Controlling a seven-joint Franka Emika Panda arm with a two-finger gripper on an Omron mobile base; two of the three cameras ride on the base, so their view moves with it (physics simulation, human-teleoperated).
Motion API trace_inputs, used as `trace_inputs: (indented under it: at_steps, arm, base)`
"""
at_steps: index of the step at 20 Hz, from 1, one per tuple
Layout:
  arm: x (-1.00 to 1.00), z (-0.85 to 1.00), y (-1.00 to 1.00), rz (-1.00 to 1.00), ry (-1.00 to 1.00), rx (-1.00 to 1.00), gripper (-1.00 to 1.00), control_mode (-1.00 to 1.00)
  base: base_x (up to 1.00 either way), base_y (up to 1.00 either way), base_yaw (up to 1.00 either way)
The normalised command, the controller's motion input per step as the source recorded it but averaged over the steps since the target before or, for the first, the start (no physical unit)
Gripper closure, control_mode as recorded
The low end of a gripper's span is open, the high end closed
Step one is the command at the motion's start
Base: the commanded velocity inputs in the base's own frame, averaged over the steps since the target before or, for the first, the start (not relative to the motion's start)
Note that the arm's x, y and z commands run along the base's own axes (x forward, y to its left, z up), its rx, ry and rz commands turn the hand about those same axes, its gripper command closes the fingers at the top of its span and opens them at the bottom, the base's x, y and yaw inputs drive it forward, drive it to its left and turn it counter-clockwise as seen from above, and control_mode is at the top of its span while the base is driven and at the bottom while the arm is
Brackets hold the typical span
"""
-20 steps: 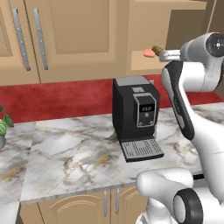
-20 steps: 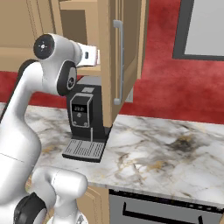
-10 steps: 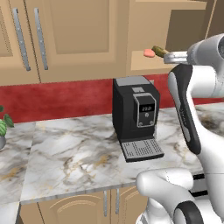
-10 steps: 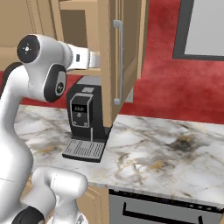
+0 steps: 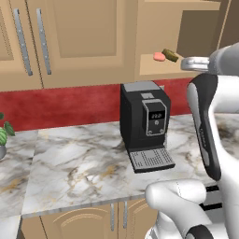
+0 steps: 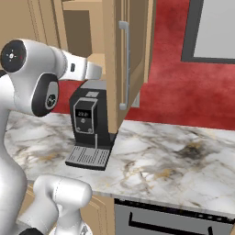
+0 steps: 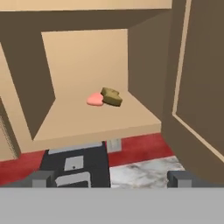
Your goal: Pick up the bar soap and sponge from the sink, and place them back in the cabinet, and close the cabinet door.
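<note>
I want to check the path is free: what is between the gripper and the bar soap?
In the hand view, bare cabinet shelf lies between the open gripper and the bar soap; the sponge sits beside it.

White glossy Franka arm (image 6: 27,69), rounded tube links, bulbous joints. Dark grey joint caps with small red mark at shoulder disc. Black stripe panel along the forearm link (image 5: 205,135). Light grey wrist flange. Two small dark grey finger tips (image 7: 43,178).

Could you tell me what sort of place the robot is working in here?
A kitchen, rendered: a marble counter with a coffee machine on it, wooden wall cabinets above, and a red backsplash.
</note>
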Motion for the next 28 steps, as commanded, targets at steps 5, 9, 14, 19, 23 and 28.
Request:
trace_inputs:
  at_steps: [5, 9, 14, 19, 23, 28]
  arm:
    - [-0.43, 0.06, 0.05, -0.11, 0.00, 0.12, -1.00, -1.00]
    - [-0.42, 0.08, 0.04, -0.13, 0.00, 0.12, -1.00, -1.00]
    - [-0.34, 0.00, 0.00, -0.04, -0.06, 0.14, -1.00, -1.00]
    - [-0.28, 0.00, 0.00, 0.01, -0.06, 0.15, -1.00, -1.00]
    - [-0.28, 0.00, 0.00, 0.03, -0.05, 0.16, -1.00, -1.00]
    - [-0.28, 0.00, 0.00, 0.00, -0.05, 0.17, -1.00, -1.00]
  base:
    - [0.00, 0.00, 0.00]
    - [0.00, 0.00, 0.00]
    - [0.00, 0.00, 0.00]
    - [0.00, 0.00, 0.00]
    - [0.00, 0.00, 0.00]
    - [0.00, 0.00, 0.00]
